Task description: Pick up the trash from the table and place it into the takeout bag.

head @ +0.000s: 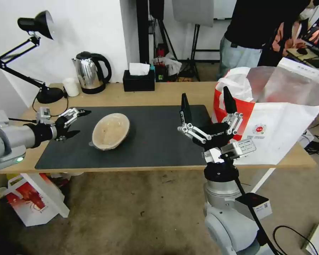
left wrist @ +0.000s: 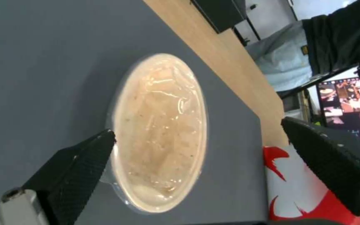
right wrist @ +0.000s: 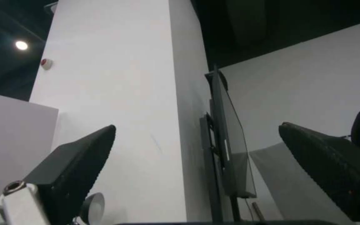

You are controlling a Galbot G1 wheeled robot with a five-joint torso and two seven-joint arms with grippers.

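Observation:
A shallow tan pulp bowl (head: 110,131) (left wrist: 159,131), a piece of the trash, lies tilted on the black mat (head: 152,141) of the table (head: 166,92). My left gripper (head: 79,122) (left wrist: 197,137) hovers open just left of the bowl, its fingers spread toward the rim and not touching it. The white-and-red takeout bag (head: 273,117) (left wrist: 297,193) stands open at the table's right end. My right gripper (head: 206,100) (right wrist: 197,134) is open, fingers pointing up, over the mat's right edge beside the bag, holding nothing.
At the table's back stand a black tissue box (head: 138,78), a steel kettle (head: 90,72), a small white mug (head: 71,86) and a black desk lamp (head: 35,53). A red-and-white bag (head: 35,200) sits on the floor. A person stands behind the takeout bag.

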